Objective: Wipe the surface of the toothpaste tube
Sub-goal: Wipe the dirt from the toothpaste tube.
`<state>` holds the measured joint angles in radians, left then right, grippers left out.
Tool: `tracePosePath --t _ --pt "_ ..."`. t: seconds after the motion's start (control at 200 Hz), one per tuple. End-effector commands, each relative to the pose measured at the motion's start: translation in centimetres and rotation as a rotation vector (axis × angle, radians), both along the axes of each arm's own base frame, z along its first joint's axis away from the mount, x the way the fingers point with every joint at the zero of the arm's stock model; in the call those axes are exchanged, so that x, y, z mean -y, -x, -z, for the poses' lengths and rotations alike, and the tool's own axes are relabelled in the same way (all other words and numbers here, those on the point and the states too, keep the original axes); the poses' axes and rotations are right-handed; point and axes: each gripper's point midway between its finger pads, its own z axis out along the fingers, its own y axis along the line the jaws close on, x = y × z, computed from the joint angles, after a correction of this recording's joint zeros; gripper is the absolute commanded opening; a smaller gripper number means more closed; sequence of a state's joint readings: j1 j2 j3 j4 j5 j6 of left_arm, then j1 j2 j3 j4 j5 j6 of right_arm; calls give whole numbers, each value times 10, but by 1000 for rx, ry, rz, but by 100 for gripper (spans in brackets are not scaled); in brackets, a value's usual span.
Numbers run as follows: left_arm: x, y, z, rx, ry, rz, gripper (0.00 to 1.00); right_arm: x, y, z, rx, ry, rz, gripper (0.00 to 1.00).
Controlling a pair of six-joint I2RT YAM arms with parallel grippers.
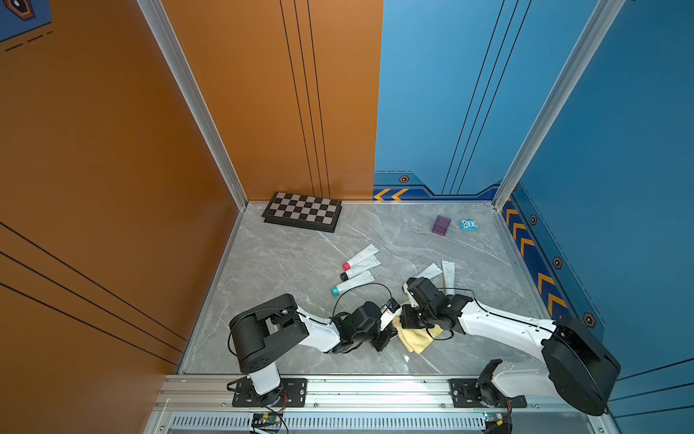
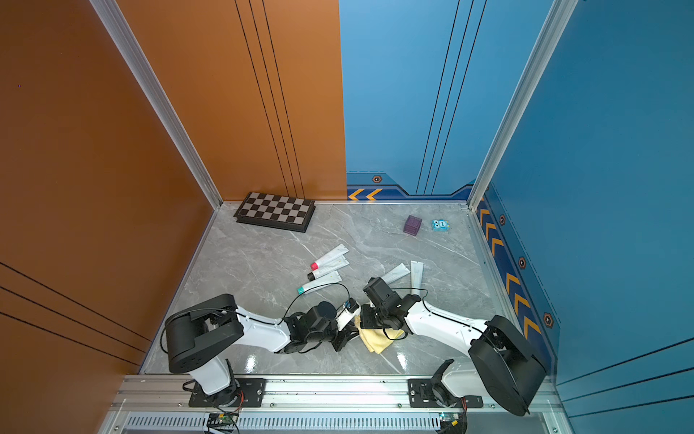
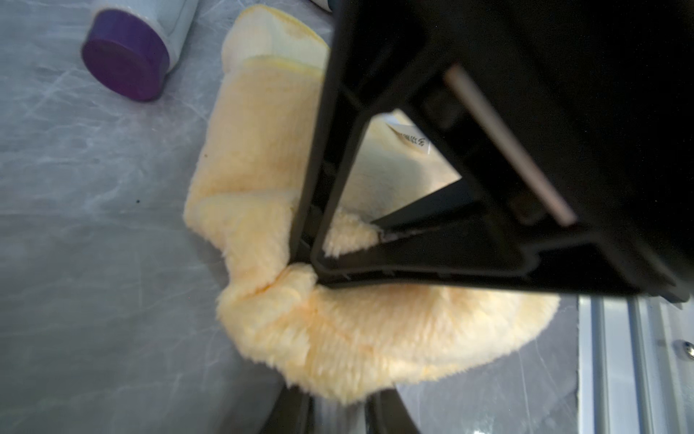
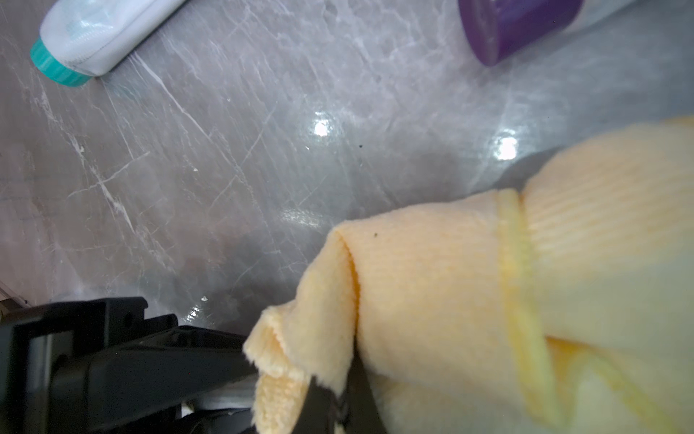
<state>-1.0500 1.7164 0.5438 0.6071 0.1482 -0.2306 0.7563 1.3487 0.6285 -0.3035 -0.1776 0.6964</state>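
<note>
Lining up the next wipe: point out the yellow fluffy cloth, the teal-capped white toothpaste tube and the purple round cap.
yellow fluffy cloth (image 1: 416, 340), in a top view, exposed flat part.
teal-capped white toothpaste tube (image 1: 356, 281), in a top view, mid-body.
purple round cap (image 3: 120, 64), left wrist view, flat end face.

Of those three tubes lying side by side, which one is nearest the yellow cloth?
The teal-capped tube, at the row's near end; the black-capped tube and pink-capped tube lie farther from the yellow cloth.
</note>
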Motion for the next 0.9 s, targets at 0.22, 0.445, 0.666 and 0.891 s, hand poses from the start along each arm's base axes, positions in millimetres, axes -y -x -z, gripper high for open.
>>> tracePosePath --t 0.22,0.445,0.666,0.891 --pt "-91 3 67 -7 -360 -172 22 96 63 63 -238 453 46 0" --pt "-99 8 70 -2 -378 -183 22 97 58 62 -215 476 55 0" --pt "-101 17 73 13 -397 -171 22 66 44 37 -195 283 46 0" --pt "-97 25 88 17 -450 -141 22 83 -11 -36 -39 234 156 0"
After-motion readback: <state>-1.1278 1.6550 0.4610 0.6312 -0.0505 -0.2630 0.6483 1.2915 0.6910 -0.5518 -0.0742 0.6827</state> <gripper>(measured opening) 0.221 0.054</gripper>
